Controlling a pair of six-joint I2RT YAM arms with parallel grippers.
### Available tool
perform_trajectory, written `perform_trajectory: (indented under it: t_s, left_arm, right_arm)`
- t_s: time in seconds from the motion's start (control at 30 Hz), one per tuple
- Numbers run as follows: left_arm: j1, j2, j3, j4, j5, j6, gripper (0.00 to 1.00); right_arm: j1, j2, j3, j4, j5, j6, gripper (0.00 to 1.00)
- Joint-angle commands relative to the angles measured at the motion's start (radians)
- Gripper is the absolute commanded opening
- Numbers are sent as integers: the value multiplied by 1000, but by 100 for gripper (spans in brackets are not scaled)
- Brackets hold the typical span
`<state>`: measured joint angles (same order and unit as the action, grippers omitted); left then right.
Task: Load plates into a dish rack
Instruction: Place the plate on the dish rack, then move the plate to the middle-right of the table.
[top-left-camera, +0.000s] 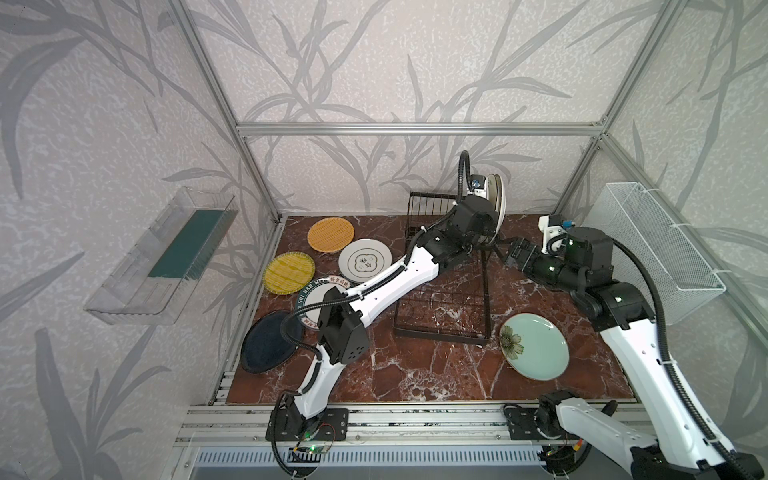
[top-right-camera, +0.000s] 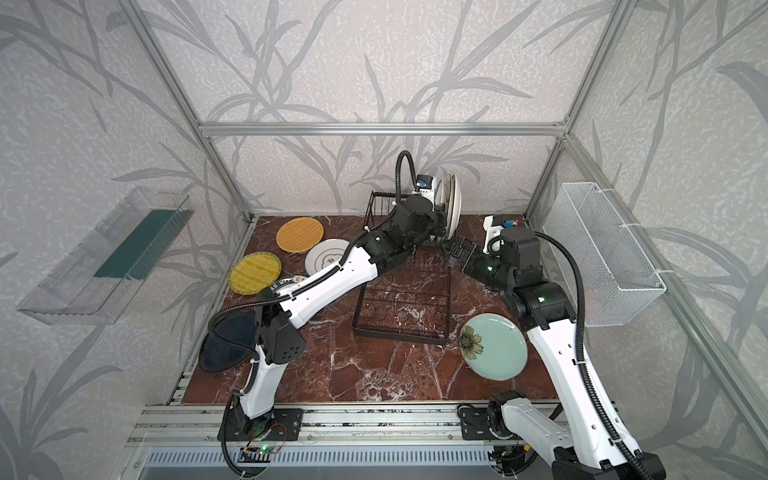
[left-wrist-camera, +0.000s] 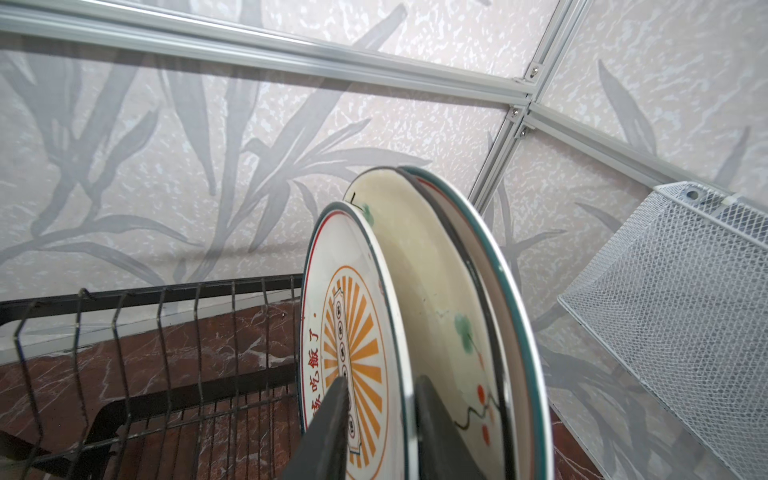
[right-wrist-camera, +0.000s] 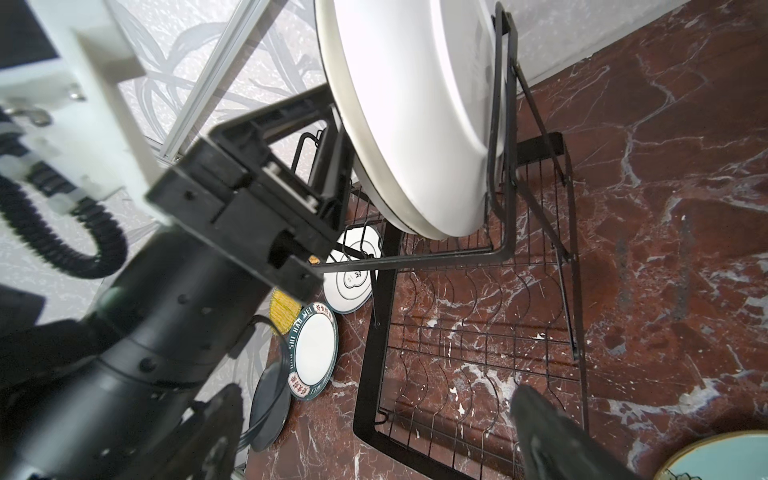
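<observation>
- Three of nine plates are racked: sunburst plate (left-wrist-camera: 357, 332), cream plate (left-wrist-camera: 432, 291) and teal-rimmed plate (left-wrist-camera: 521, 374) stand on edge, side by side, at the right end of the dish rack (top-left-camera: 440, 337) slot row, at the back of the table (top-left-camera: 415, 374).
- Remaining slot bars (left-wrist-camera: 166, 316) are empty and the grid base is bare.
- left gripper (left-wrist-camera: 380, 386): jaws straddle the sunburst plate's rim, parted wider than the rim, with no pinch that I can see. The plate looks seated, so my read is that number three is placed and only the retreat is left.
- right gripper (top-left-camera: 510, 252): just beside the rack's right end, near the racked plates, jaws spread wide, holding nothing.
- Six plates lie flat on the table:
  - Left of the rack: orange woven plate (top-left-camera: 331, 234), yellow woven plate (top-left-camera: 289, 272), white emblem plate (top-left-camera: 365, 260), lettered-rim plate (top-left-camera: 316, 299) (partly under the left arm) and black plate (top-left-camera: 266, 341) at the table's left edge.
  - Right of the rack: teal flower plate (top-left-camera: 534, 346), alone, near the rack's front corner.
- Progress estimate: roughly a third done. There look to be enough free slots for the rest.
- White mesh basket (top-left-camera: 652, 249) and clear bin (top-left-camera: 166, 257) on the side walls are not in play.
</observation>
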<state>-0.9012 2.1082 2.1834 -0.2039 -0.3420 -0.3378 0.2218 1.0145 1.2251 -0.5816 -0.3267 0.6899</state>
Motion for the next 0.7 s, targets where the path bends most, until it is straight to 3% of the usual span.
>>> perform_trajectory:
  t_s: [0.0, 0.33, 0.5, 0.6, 0.67]
  left_arm:
    - [8, -119, -36, 0, -1, -37, 30]
    - [48, -284, -203, 47, 81, -88, 33]
    - [65, -401, -342, 56, 112, -77, 40]
    - [85, -501, -479, 76, 138, -68, 55]
    - [99, -578, -585, 103, 148, -63, 73]
  right_arm:
    - [4, -10, 7, 36, -17, -10, 99]
    - [5, -3, 21, 68, -41, 12, 99]
    - [8, 30, 80, 25, -44, 64, 99]
    - [10, 48, 112, -31, -29, 100, 99]
    - [11, 57, 134, -75, -16, 117, 99]
